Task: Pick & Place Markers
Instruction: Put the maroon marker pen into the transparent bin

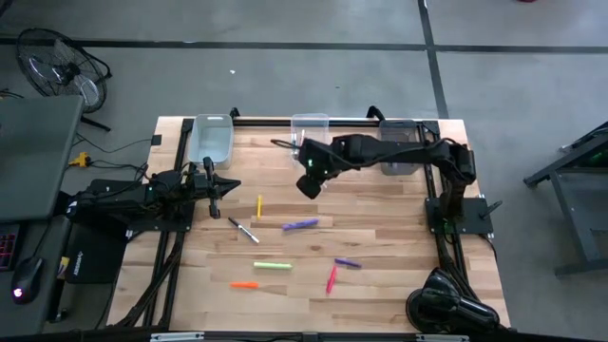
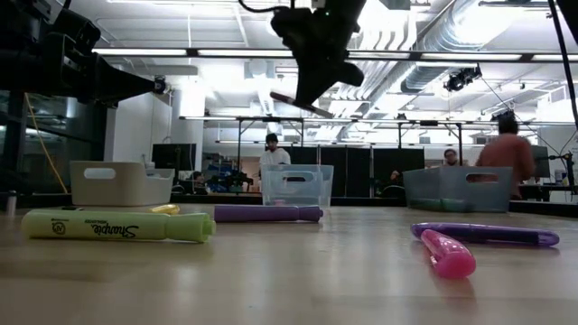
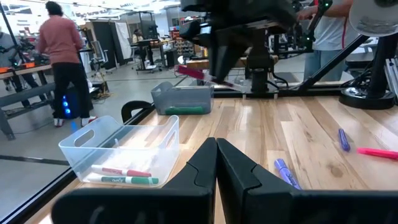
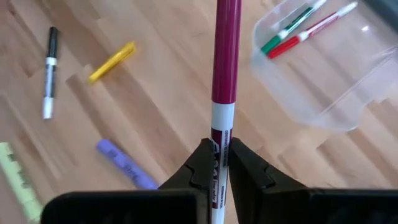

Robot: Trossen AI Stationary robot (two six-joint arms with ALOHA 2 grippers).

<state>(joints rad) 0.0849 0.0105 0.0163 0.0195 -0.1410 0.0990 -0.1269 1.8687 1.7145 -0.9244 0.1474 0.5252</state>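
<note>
The left gripper (image 1: 215,195) is hovering near the worktop's left edge with its jaws pressed together, holding nothing. Three clear bins are sitting along the far edge of the pale wooden worktop (image 1: 380,228): the left bin (image 1: 212,138), the middle bin (image 1: 310,127) and the right bin (image 1: 399,142). Loose markers are lying across the middle of the planks: a black-and-white marker (image 1: 243,229), a yellow marker (image 1: 259,206), a light green marker (image 1: 272,266), an orange marker (image 1: 244,284), a purple marker (image 1: 300,224), a red marker (image 1: 331,278) and a smaller purple marker (image 1: 347,262). The right gripper (image 1: 309,180) is hanging above the worktop near the middle bin, its jaws clamping a magenta marker (image 4: 225,68). Beyond the table, people are standing among benches under bright ceiling lights, and a fan (image 1: 59,68) is standing on the grey floor by the far left corner.
</note>
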